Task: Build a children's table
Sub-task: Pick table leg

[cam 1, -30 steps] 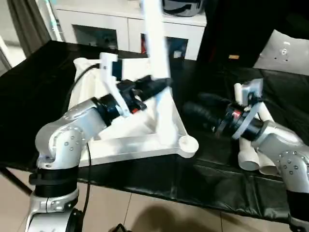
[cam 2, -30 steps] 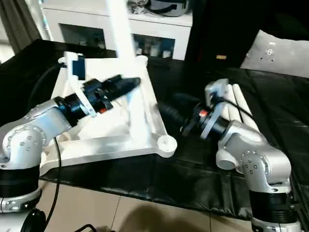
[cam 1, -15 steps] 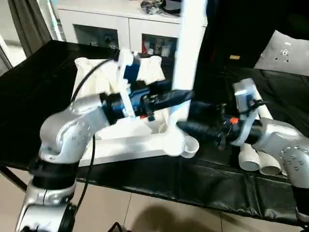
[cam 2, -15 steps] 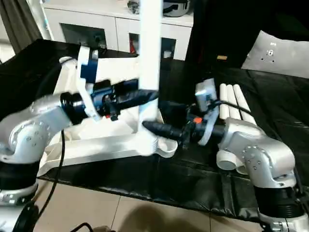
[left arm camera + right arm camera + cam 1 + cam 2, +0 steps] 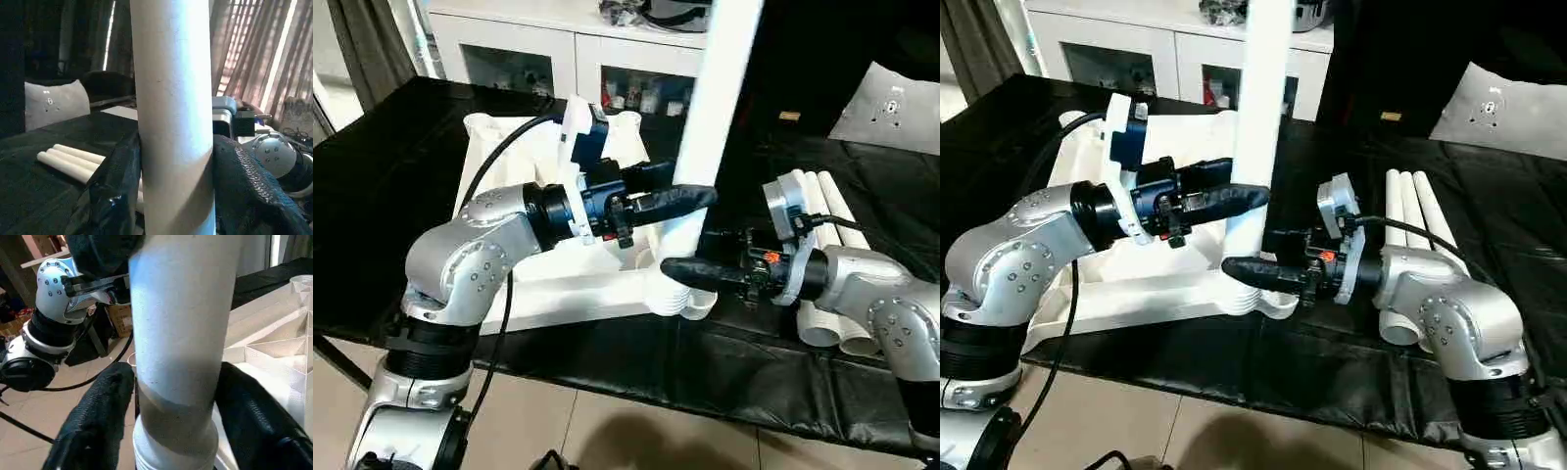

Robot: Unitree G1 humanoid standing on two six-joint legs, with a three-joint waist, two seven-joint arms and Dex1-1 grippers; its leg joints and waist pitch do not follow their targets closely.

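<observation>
We are fitting the first leg [image 5: 717, 117] into the corner socket [image 5: 683, 297] of the upside-down table top [image 5: 524, 255], left of centre on the black worktop [image 5: 401, 176]. Our left gripper [image 5: 690, 199] pinches the upright leg between its fingers, while the right gripper [image 5: 677, 271] has its fingers around the leg's foot, barely touching. Next we judge the leg needs pressing straight down; three spare legs [image 5: 822, 196] lie at right.

The upright leg [image 5: 710, 127] I hold runs off the frame at 12 o'clock; my fingers [image 5: 690, 272] are just above its foot in the corner socket [image 5: 677, 299].
</observation>
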